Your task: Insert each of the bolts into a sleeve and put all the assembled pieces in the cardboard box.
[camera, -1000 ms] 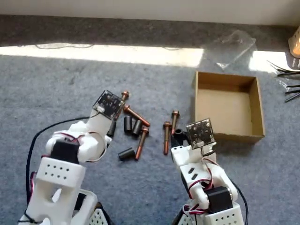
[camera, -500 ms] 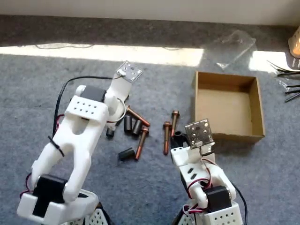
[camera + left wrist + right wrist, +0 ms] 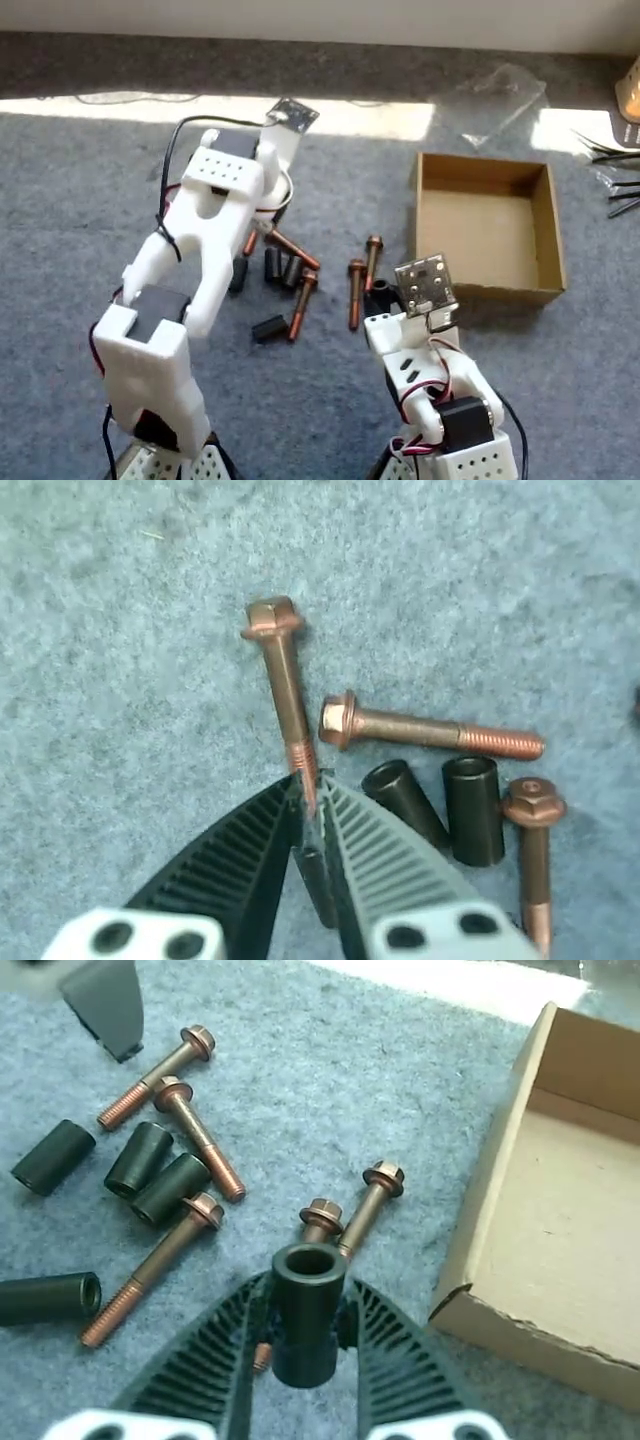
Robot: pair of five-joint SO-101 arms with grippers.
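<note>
I see right tool (image 3: 307, 1295) clamped on sleeve (image 3: 305, 1335), left tool (image 3: 308, 786) shut and empty at a bolt's thread. Cardboard box (image 3: 432, 225) empty; nothing assembled yet, rest loose on carpet (image 3: 90, 180).

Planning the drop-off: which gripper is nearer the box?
Right. The right gripper, holding a sleeve, is just beside the box's near corner; the left gripper is at a bolt's tip, farther off.

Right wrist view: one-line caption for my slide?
Right claw shut on a black sleeve, five bolts and four sleeves loose on carpet, cardboard box nearby.
</note>
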